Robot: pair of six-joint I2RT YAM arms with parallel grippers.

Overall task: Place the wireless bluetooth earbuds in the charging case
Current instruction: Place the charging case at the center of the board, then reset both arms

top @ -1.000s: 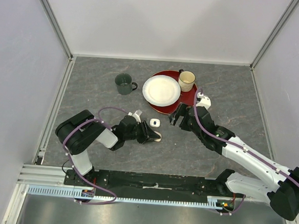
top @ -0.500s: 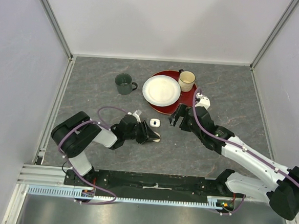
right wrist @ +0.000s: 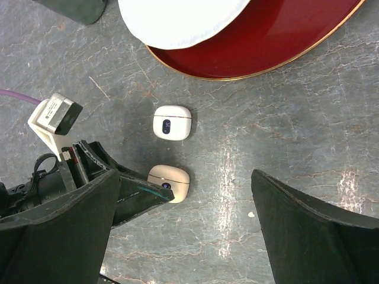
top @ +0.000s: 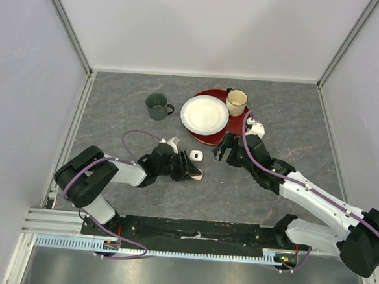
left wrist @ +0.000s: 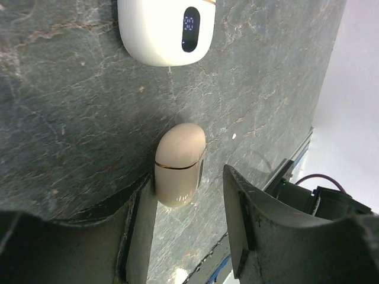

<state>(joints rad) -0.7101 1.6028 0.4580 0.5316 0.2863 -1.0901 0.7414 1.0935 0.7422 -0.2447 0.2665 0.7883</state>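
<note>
Lower left of the overhead view: the left gripper (left wrist: 186,177) lies low along the table, its jaws parted and straddling the peach case (left wrist: 179,165), gripping nothing. In the wrist view one finger (left wrist: 141,219) sits against or just beside the case's flank (contact cannot be confirmed), while the other (left wrist: 237,219) stands apart from it. Risk: a sideways pull-back would drag or spin the case. The case is tipped up on its edge with its lid shut, so nothing can go in until it is opened. Just above it in the overhead view, and apart from it, lies the white case (top: 196,155), also shut, its display lit. No earbuds are visible in any view; whether they sit inside the cases cannot be told. Centre-right: the right gripper (top: 223,149) hovers over the table, jaws spread wide and empty, near both cases and close to the left gripper. Risk: two arms working one small patch could clash, or a descending finger could knock the white case aside. Upper right: the red tray (top: 238,124) carrying the white plate (top: 204,114) lies just behind the right gripper; a backward swing could catch its rim.
</note>
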